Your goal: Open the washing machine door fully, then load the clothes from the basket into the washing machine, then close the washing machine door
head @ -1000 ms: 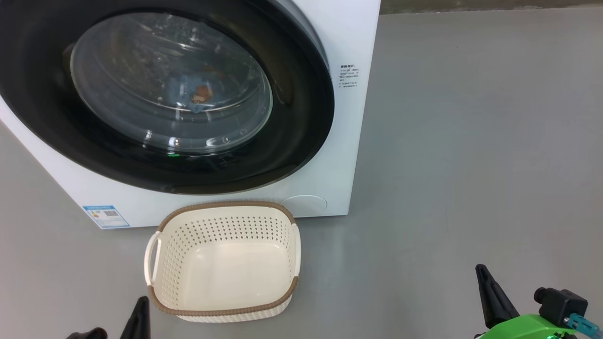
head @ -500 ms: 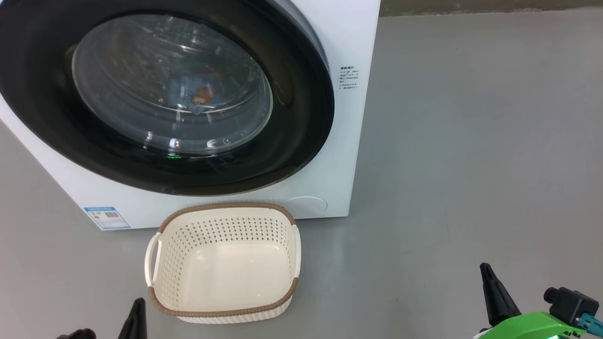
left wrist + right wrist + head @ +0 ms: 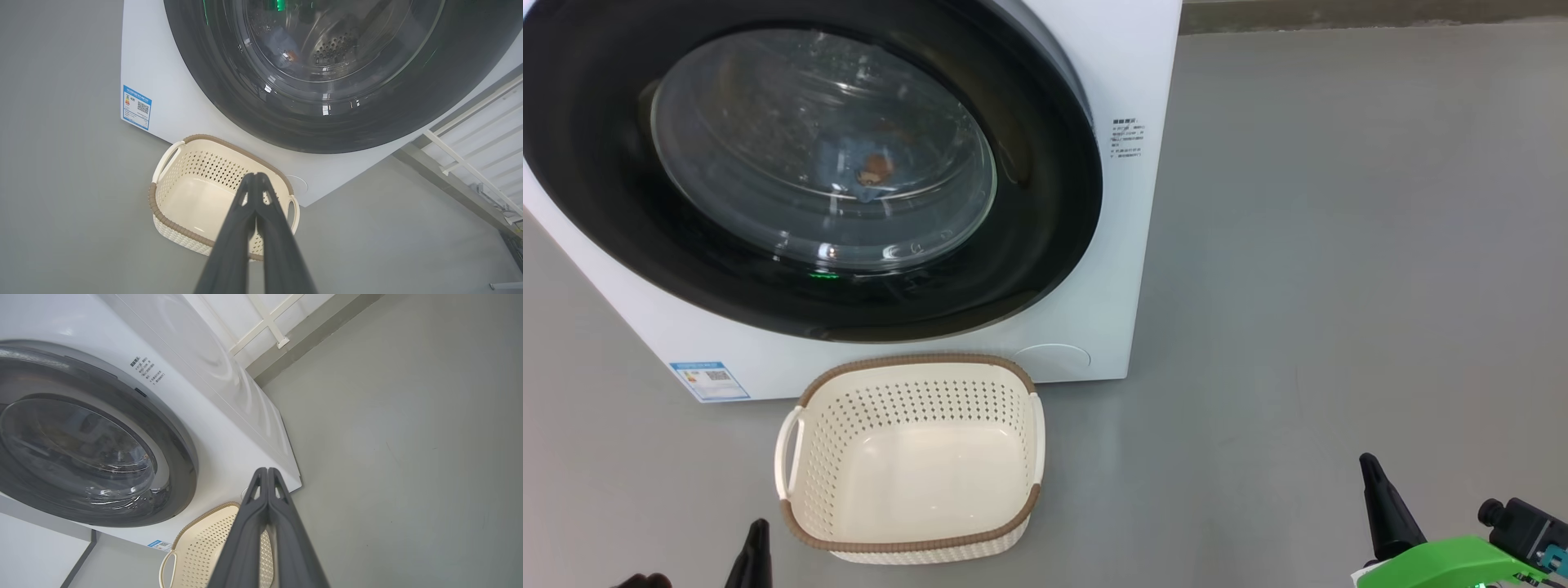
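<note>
Washing machine (image 3: 1131, 245): a white box on the grey floor (image 3: 1339, 245), taking up the head view from 9 to 12 o'clock. A small blue label (image 3: 709, 380) sits at its lower front corner.

Door (image 3: 1045, 245): the wide glossy black rim lies flush against the machine front. The bulging clear glass at its centre carries bright reflections.

Clothes (image 3: 862, 167): a light-blue piece with a brown-orange print is visible through the glass, low in the drum (details blurred by glare).

Basket (image 3: 915, 544): cream, with perforated sides, a brown rim and two side handles. It stands upright at 6 o'clock, just in front of the machine, and its bare bottom is showing.

Left gripper (image 3: 256, 176): at 7 o'clock in the head view, fingers pressed together, holding nothing.

Right gripper (image 3: 267, 470): at 5 o'clock, fingers together, holding nothing, well apart from the basket.
</note>
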You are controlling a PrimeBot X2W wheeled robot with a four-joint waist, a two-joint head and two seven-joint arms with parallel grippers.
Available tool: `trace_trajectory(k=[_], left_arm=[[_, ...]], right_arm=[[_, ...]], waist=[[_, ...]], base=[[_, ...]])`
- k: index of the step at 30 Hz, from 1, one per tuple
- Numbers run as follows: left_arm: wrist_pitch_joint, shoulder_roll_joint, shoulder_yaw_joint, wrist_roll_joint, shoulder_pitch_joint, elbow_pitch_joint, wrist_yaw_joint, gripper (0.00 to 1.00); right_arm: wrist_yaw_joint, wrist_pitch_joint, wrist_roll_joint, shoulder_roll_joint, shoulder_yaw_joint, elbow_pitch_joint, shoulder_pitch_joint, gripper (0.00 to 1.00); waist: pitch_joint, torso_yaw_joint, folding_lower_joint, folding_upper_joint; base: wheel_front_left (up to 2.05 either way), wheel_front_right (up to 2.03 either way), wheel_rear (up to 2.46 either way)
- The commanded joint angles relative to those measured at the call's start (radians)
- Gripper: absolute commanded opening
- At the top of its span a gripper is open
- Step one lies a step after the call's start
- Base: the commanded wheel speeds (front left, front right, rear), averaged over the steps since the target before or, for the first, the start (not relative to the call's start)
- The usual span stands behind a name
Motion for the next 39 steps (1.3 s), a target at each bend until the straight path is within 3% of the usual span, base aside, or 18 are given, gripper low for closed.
trace_trajectory(k=[1, 39], left_arm=[[0.008, 0.011, 0.021, -0.032, -0.047, -0.026, -0.001, 0.0], [0.116, -0.006, 0.07, -0.404, -0.09, -0.035, -0.002, 0.0]], right_arm=[[0.0, 0.009, 0.033, -0.004, -0.003, -0.03, -0.031, 0.0], [-0.001, 0.119, 0.384, 0.013, -0.027, -0.072, -0.044, 0.0]], waist=[[-0.001, 0.0, -0.0001, 0.0], [-0.019, 0.001, -0.0001, 0.0]], base=[[0.0, 0.0, 0.0], [0.0, 0.0, 0.0]])
